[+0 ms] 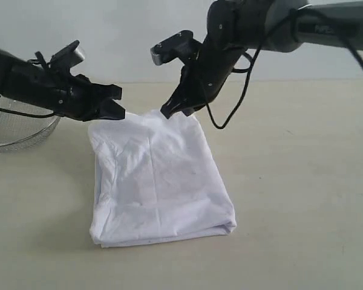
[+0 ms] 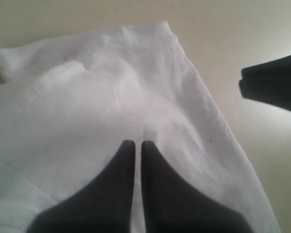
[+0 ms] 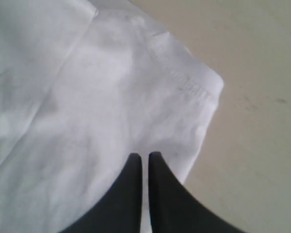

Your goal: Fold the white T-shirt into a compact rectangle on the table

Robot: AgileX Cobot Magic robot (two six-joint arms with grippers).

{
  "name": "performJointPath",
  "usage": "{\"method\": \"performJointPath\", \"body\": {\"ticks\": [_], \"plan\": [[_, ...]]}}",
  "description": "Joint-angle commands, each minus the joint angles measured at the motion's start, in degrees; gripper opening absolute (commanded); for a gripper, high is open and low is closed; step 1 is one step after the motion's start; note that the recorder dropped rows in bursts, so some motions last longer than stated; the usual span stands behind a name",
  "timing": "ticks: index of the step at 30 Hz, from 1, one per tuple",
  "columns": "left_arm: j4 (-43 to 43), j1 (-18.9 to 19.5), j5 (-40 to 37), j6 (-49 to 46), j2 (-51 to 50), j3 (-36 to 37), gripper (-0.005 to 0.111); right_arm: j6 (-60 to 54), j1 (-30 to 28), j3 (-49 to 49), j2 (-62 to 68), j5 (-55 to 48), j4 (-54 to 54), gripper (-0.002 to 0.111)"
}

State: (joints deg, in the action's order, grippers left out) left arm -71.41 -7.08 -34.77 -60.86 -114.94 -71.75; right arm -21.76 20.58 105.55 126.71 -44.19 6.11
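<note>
Outside camera: the white T-shirt (image 1: 160,181) sits mid-frame on the tabletop (image 1: 290,181), laid out as a long, flat panel, with a wire basket (image 1: 15,136) at the left edge. The left gripper (image 1: 120,110) and right gripper (image 1: 171,112) are both closed at its upper edge, and I'd say they're hovering over it, empty. Left wrist cam: jaws together over white cloth. Right wrist cam: same, with a hemmed corner just beyond. Looks like the last fold is still to come. Next they'd need to grip that edge and carry it evenly toward the lower one.

right arm (image 1: 230,36): black, grey upper link | cable (image 1: 221,127): black loop | fingers (image 2: 106,194): black, tapered
</note>
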Motion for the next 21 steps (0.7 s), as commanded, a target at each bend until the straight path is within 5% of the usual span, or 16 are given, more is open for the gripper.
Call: {"method": "performJointPath", "body": {"ticks": [1,21], "plan": [[-0.35,-0.05,0.77,1.05,-3.96,-3.93,0.005,-0.17,-0.04,5.98,5.04,-2.15,2.38,0.000],[0.74,0.73,3.51,2.60,-17.46,-15.63,0.005,2.54,-5.48,9.38,12.57,-4.77,3.55,0.000]]}}
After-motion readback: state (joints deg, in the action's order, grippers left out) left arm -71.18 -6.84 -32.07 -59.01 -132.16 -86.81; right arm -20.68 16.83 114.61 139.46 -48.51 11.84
